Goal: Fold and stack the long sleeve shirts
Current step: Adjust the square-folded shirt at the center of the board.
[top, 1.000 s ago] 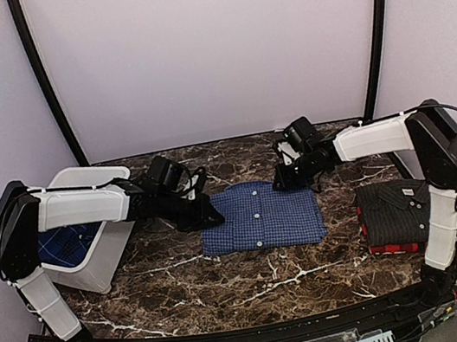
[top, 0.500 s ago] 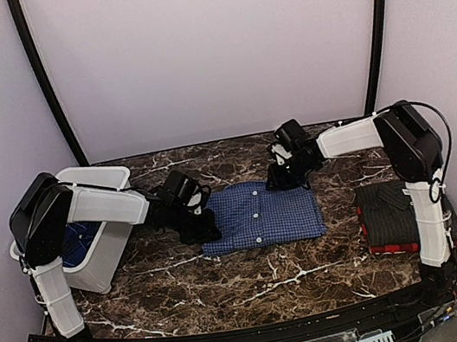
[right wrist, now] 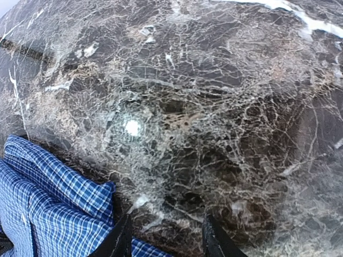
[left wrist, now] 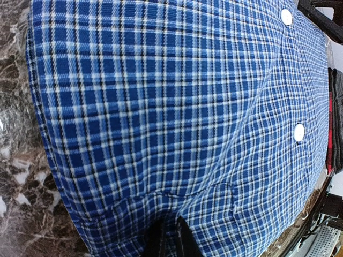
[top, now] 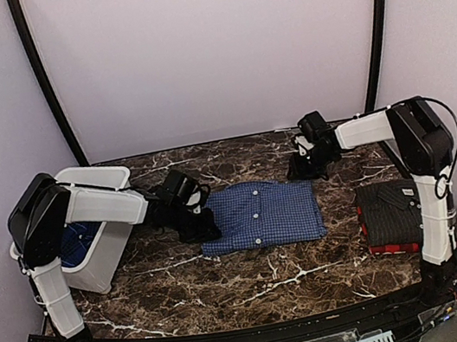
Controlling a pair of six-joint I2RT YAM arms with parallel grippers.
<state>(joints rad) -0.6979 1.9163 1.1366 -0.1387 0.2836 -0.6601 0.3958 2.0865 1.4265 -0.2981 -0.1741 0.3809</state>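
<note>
A folded blue-and-white check shirt point(top: 262, 215) lies flat in the middle of the marble table. My left gripper point(top: 199, 221) sits low at the shirt's left edge. In the left wrist view its black fingertips point(left wrist: 183, 241) are pinched together on a fold of the check cloth point(left wrist: 177, 118). My right gripper point(top: 305, 165) hovers just beyond the shirt's far right corner. Its jaws stand open over bare marble with nothing between them point(right wrist: 167, 241), and the shirt's corner point(right wrist: 48, 209) lies to its left. A black pinstripe shirt point(top: 391, 207) rests folded on a red plaid one point(top: 392, 247) at the right.
A white plastic bin point(top: 90, 181) tilts at the left edge, with dark blue checked cloth point(top: 74, 242) inside it. Black frame posts point(top: 46, 87) rise at both back corners. The right arm's upright link point(top: 436, 215) stands beside the stacked shirts.
The right gripper has opened and drawn back to the right, off the shirt's far corner. The left gripper slid slightly nearer along the shirt's left edge, still shut.
</note>
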